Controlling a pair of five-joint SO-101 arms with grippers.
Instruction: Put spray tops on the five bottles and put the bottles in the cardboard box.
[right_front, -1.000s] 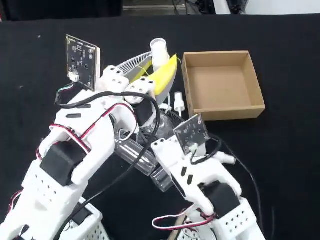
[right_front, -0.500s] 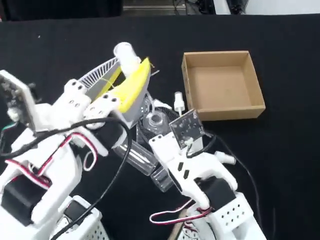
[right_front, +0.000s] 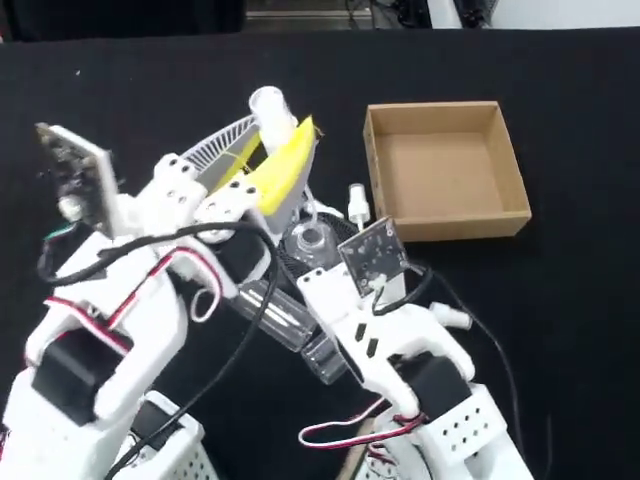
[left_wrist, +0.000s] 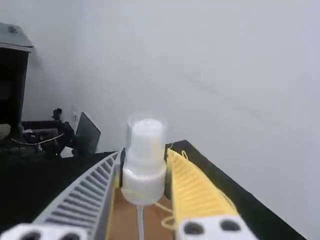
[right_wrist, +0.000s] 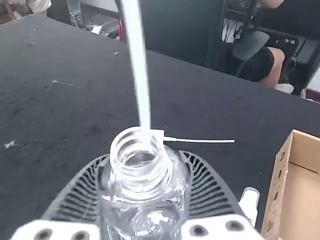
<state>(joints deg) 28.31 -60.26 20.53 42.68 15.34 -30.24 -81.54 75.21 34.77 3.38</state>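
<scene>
The cardboard box held nothing yet. Beside it, right fingers gripped an uncapped bottle; left fingers clamped a spray top, its tube at the bottle's mouth.

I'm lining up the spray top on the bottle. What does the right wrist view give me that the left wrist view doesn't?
Right wrist view: the open bottle clamped in the right gripper, a corner of the cardboard box and a loose sprayer beside it. Left wrist view: the spray top head pinched in the left gripper. Both: that spray top's dip tube, which in the right wrist view ends at the bottle's rim.
</scene>
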